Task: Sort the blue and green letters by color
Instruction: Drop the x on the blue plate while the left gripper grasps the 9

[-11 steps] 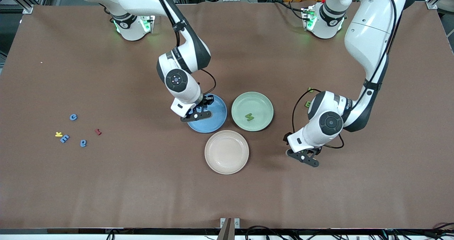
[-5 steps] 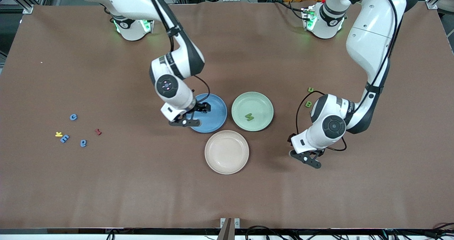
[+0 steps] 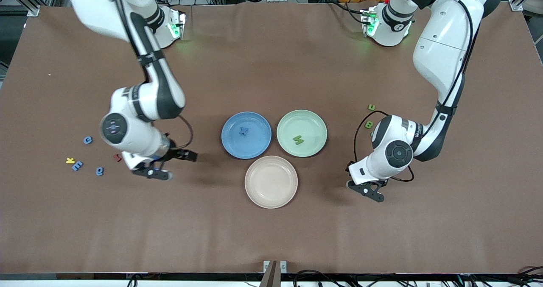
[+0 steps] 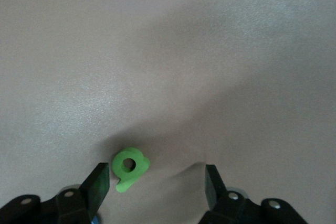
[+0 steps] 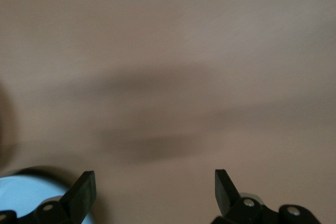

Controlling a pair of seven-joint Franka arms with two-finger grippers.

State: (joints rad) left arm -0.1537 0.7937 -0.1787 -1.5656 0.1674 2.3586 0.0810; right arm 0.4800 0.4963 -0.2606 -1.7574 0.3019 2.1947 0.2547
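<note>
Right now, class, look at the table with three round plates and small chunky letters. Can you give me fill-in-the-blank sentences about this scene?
1. The small blue letter x lies in the round ____ plate.
2. The round beige plate holds ____ letters.
3. Between the left pincer's open fingers lies a small letter p coloured ____.
4. The round green plate holds ____ green letter.

Missing words: blue; no; green; one

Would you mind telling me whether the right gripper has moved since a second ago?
Yes. The right gripper was over the blue plate; it now stands open off the plate, toward the right arm's end, near the dark red letter.
</note>
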